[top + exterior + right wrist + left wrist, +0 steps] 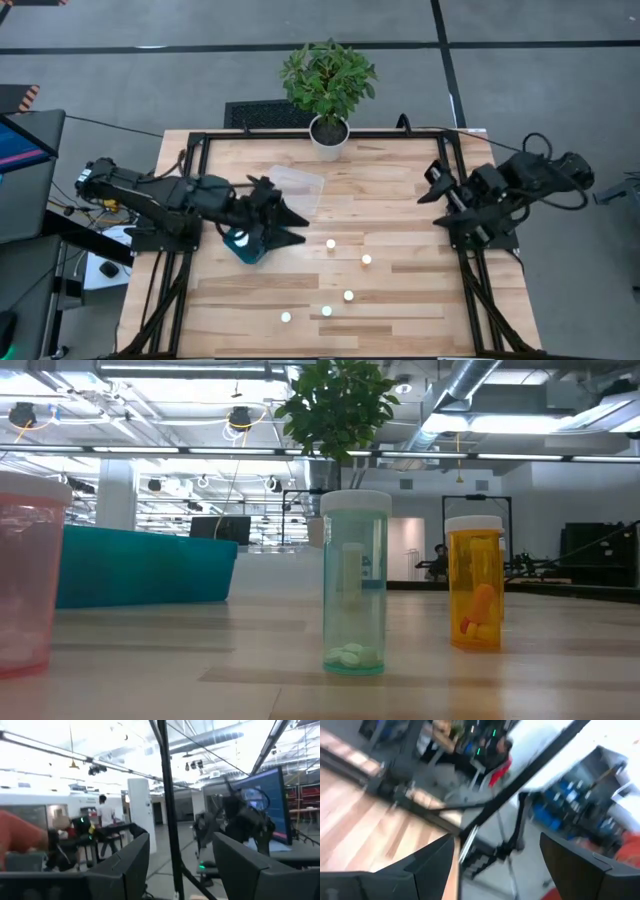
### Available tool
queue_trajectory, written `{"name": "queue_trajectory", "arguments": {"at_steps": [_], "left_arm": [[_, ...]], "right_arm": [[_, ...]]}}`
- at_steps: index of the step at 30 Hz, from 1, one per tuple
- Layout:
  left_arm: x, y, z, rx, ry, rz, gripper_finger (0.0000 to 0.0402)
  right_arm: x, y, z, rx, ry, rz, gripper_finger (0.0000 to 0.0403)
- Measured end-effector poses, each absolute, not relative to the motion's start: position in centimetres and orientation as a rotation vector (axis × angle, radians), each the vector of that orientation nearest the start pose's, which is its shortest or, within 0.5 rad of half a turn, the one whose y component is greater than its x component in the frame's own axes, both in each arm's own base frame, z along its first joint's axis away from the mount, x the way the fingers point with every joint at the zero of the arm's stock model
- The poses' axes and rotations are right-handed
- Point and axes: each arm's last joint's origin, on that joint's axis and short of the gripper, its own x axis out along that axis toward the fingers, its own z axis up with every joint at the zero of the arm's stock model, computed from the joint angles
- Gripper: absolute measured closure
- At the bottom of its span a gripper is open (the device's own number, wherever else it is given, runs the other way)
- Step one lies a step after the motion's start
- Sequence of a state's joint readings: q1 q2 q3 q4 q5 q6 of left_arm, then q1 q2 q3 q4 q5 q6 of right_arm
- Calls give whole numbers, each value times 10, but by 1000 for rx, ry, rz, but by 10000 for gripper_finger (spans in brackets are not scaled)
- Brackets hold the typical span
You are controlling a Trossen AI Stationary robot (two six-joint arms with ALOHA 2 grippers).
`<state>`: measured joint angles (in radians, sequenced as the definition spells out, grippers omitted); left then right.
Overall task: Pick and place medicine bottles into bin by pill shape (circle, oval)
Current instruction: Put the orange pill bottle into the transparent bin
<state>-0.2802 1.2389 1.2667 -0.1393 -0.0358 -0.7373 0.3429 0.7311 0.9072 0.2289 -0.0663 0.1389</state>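
Note:
Several medicine bottles with white caps stand upright on the wooden table, among them one (331,243) near the middle, one (367,260) to its right and one (286,317) by the near edge. The low view shows a clear green bottle (354,585) with white pills, an orange bottle (475,585) and a pink one (25,575). My left gripper (295,225) (497,845) hangs open above the table beside a teal bin (245,248), holding nothing. My right gripper (430,185) (180,840) is raised at the table's right side, open, with nothing between its fingers.
A clear bin (298,185) lies on the table just beyond the left gripper. A white plant pot (328,135) with a leafy plant stands at the far edge. A black frame (200,150) runs along the table's sides. Bare wood lies between the bottles and the right arm.

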Motion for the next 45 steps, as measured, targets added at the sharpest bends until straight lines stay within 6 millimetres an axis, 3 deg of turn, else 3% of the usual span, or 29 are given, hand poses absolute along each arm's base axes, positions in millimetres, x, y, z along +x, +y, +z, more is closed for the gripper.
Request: {"name": "queue_trajectory", "arguments": {"at_steps": [6, 10, 14, 17, 20, 25, 31, 37, 45], "left_arm": [[272, -70, 400, -573, 223, -186, 113], [271, -61, 409, -570, 160, -217, 113], [255, -42, 439, -613, 115, -263, 113], [237, -34, 457, -493, 123, -282, 113], [218, -31, 459, -351, 181, -218, 113], [197, -36, 446, -359, 347, -100, 113], [192, -55, 441, -476, 428, -154, 113], [189, -66, 446, -404, 365, -150, 113], [170, -59, 459, -403, 273, -159, 113]], "right_arm": [[133, 51, 420, 173, -279, 449, 177], [133, 52, 419, 169, -263, 452, 177], [132, 51, 423, 218, -308, 424, 177], [131, 49, 427, 220, -349, 400, 177], [129, 46, 428, 220, -356, 357, 177], [126, 41, 424, 217, -318, 312, 177], [122, 36, 422, 238, -289, 273, 177], [116, 34, 421, 231, -271, 253, 177], [103, 28, 425, 221, -321, 195, 177]]}}
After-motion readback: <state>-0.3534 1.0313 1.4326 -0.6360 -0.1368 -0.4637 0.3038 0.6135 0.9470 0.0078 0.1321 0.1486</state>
